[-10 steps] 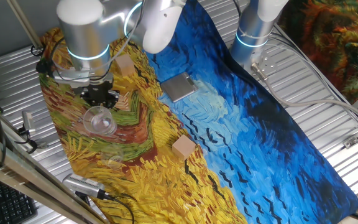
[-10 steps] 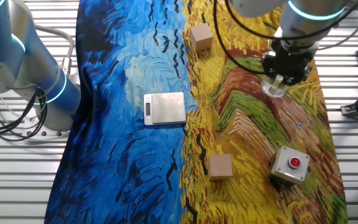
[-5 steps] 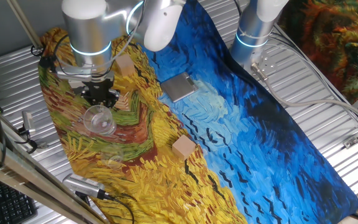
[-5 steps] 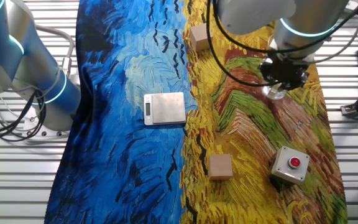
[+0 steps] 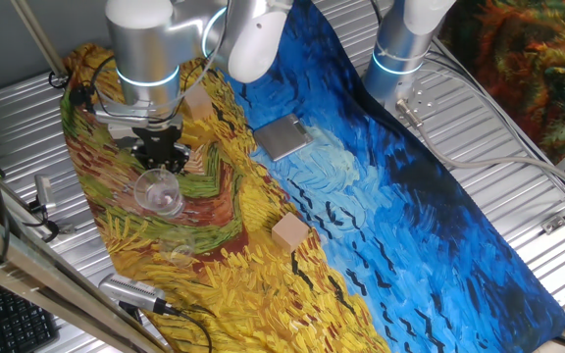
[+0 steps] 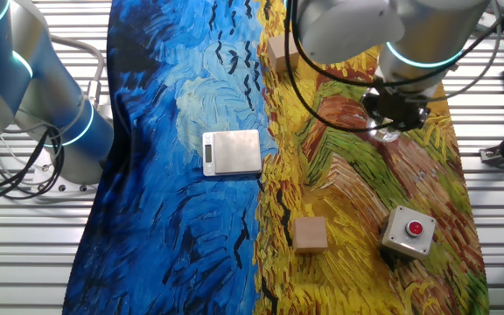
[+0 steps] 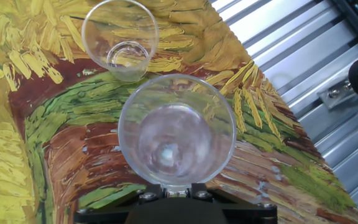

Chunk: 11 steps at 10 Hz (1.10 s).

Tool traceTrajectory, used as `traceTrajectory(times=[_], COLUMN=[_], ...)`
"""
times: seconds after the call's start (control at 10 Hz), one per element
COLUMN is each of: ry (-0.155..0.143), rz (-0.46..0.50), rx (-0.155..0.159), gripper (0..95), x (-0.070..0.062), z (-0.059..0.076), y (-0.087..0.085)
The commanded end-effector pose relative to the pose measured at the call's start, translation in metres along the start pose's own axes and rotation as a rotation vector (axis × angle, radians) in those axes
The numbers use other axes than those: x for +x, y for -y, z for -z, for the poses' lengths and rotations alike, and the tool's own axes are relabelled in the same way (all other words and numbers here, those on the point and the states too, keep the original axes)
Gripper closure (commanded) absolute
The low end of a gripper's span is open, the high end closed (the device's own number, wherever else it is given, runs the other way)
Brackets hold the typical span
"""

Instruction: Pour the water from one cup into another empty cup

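From this side I see my gripper (image 6: 392, 118) hanging over the yellow-brown part of the painted cloth (image 6: 182, 105), with a clear cup (image 6: 390, 133) showing just under it. I can't tell from here whether the fingers are clamped. A small scale (image 6: 232, 151) lies near the cloth's middle. One wooden block (image 6: 282, 51) sits near the far edge, another wooden block (image 6: 310, 234) beside a grey box with a red button (image 6: 409, 232).

I see the held cup (image 7: 176, 132) at my pincer (image 7: 176, 190), the second cup (image 7: 120, 37) just beyond it on the surface (image 7: 17, 155).
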<state>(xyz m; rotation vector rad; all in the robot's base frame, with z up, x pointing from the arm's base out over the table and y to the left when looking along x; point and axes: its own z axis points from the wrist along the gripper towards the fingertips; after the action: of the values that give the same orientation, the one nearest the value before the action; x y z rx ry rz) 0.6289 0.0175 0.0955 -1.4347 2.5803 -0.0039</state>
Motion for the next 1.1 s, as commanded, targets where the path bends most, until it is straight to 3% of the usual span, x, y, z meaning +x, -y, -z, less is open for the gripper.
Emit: traceTrajectory(times=[0.1, 0.7, 0.9, 1.1], ry=[0.013, 0.079, 0.088, 0.079], rz=[0.000, -0.005, -0.001, 0.008], rx=[0.004, 0.010, 0.010, 0.005], gripper=[95.0, 95.0, 95.0, 95.0], x=[0.001, 0.005, 0.006, 0.007], z=[-0.001, -0.006, -0.008, -0.011], y=[-0.001, 0.001, 0.001, 0.003])
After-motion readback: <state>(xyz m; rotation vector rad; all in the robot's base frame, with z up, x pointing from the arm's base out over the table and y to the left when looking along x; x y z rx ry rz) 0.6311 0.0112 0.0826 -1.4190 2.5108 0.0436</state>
